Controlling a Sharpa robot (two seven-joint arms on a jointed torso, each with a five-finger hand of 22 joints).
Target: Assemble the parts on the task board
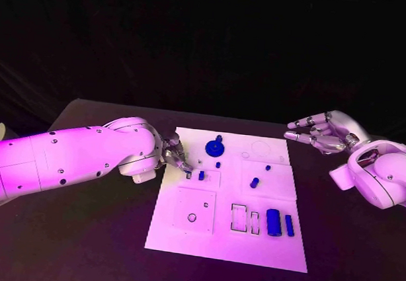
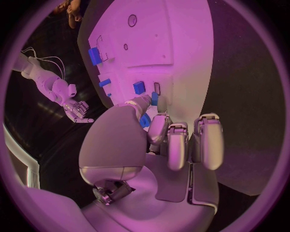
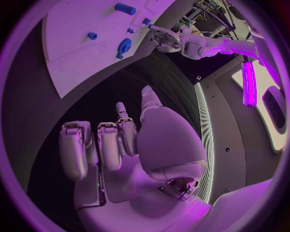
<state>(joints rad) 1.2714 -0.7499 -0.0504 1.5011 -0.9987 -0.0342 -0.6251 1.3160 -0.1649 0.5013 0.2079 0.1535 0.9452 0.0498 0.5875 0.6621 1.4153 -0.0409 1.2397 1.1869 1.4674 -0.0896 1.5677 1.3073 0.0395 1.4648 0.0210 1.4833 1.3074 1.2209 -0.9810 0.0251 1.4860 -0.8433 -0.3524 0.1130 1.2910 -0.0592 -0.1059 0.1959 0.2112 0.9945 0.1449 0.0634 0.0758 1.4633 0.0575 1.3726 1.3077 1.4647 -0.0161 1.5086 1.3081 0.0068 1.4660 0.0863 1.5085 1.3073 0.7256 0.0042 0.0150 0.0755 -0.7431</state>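
The white task board (image 1: 225, 239) lies in the middle of the black table. My left hand (image 1: 175, 154) sits at the board's left edge, its thumb and a finger pinching a small blue part (image 2: 154, 99) beside a dark slot (image 2: 157, 88). Another small blue part (image 1: 201, 175) stands just past the fingertips. A blue gear (image 1: 215, 146) sits near the board's far edge. A thick blue cylinder (image 1: 273, 222) and a slim blue bar (image 1: 290, 225) lie at the near right. My right hand (image 1: 323, 132) hovers off the board's far right corner, fingers loosely bent, holding nothing.
More small blue parts (image 1: 254, 182) (image 1: 268, 167) (image 1: 217, 164) dot the board's middle. Outlined recesses (image 1: 194, 209) and narrow slots (image 1: 239, 217) mark its near half. My left forearm (image 1: 67, 165) crosses the table's left side. Bare black table (image 1: 355, 260) lies to the right of the board.
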